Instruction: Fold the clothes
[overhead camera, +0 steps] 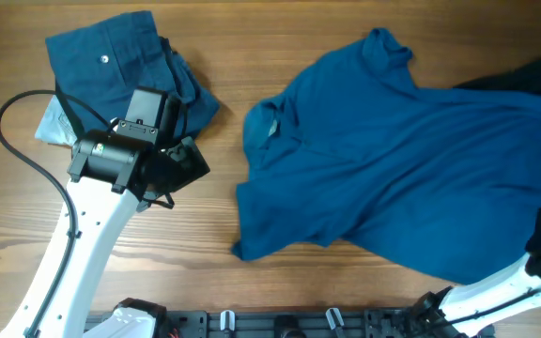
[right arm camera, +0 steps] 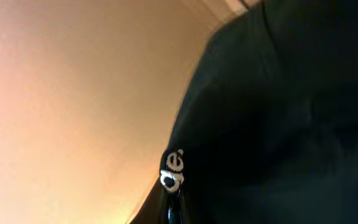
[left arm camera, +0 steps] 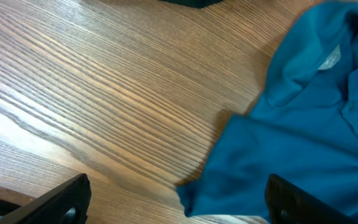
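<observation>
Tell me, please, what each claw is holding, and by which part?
The left claw is open, holding nothing; the right claw is obscured, so cannot be told.

I can read only two small white letters (right arm camera: 173,169), seemingly "ge", on the dark blurred surface (right arm camera: 278,124) in my right wrist view; nothing else legible.
</observation>
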Robot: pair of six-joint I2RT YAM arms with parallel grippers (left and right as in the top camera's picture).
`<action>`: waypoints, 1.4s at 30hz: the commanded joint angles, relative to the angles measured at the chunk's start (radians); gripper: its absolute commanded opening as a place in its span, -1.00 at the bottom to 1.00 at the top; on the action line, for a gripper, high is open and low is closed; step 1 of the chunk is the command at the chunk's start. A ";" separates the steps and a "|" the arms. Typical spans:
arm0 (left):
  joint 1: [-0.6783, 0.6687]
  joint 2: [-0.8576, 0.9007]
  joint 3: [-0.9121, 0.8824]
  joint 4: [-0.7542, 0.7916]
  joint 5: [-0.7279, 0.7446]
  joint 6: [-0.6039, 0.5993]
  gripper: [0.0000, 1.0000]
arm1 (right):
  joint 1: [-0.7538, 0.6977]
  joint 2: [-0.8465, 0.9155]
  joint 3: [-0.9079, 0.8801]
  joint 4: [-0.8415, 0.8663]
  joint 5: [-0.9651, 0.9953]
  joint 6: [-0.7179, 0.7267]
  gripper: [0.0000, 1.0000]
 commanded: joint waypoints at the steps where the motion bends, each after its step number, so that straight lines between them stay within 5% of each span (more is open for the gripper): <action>1: 0.007 0.002 -0.002 0.001 0.018 0.006 0.86 | -0.023 -0.012 0.016 -0.074 0.174 0.019 -0.91; 18: 0.007 0.002 -0.002 0.006 0.026 0.028 0.87 | -0.336 -0.064 0.067 0.024 0.016 0.080 -0.91; 19: 0.007 0.002 -0.002 0.008 0.026 0.028 0.87 | -0.336 -0.064 0.067 0.011 0.013 0.078 -0.64; 20: 0.007 0.002 -0.002 0.013 0.026 0.028 0.88 | -0.331 -0.064 0.067 -0.011 -0.005 0.078 -0.03; 21: 0.007 0.002 -0.002 0.016 0.027 0.028 0.87 | -0.322 -0.064 0.067 -0.014 -0.033 0.077 0.06; 24: 0.007 0.002 -0.002 0.021 0.027 0.029 0.94 | -0.272 -0.064 0.067 -0.029 -0.122 0.051 0.12; 26: 0.007 0.003 -0.002 0.021 0.026 0.036 0.97 | -0.171 -0.064 0.067 -0.184 -0.088 -0.036 0.14; 30: 0.007 0.004 -0.002 0.031 0.027 0.052 0.97 | 0.056 -0.039 0.058 -0.459 0.204 -0.166 0.23; 34: 0.007 0.005 -0.002 0.034 0.031 0.055 0.97 | 0.226 0.039 0.033 -0.561 0.460 -0.135 0.42; 41: 0.007 0.005 -0.002 0.053 0.041 0.057 0.96 | 0.336 0.225 0.012 -0.645 0.275 -0.192 0.22; 42: 0.008 0.005 -0.002 0.057 0.041 0.058 0.97 | 0.357 0.246 -0.001 -0.622 0.210 -0.219 -0.16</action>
